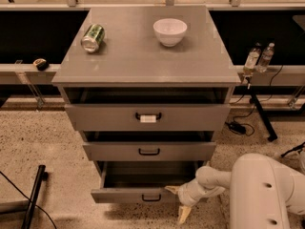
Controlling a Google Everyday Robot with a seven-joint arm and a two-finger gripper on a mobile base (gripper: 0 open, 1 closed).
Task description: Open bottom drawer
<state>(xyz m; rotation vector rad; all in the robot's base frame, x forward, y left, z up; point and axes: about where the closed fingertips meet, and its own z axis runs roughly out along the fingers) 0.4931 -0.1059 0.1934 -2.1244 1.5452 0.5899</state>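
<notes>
Camera view looks down on the front of a grey bench [143, 66] with three drawers. The jaws sit low at the near right, just beside the right end of the bottom drawer [128, 195], and they are spread wide. One pale fingertip [171, 189] points left and meets the top edge of the drawer front, while the other [183, 214] hangs down toward the floor [57, 151]. Nothing is held between them. Behind the jaws, the white arm [264, 190] fills the near right corner.

The bottom drawer stands partly pulled out, its front forward of the drawer above and a dark hollow showing behind it. Its small black loop handle [151, 198] lies just left of the jaws, apart from them. Above it is the middle drawer [181, 151], then the top drawer [105, 117] with a white label [148, 119] on its handle.

On the bench top a green can [93, 37] lies on its side at the far left, and a white bowl [170, 31] stands upright to its right, well apart from it. Two bottles [259, 57] stand on a ledge at the far right.
</notes>
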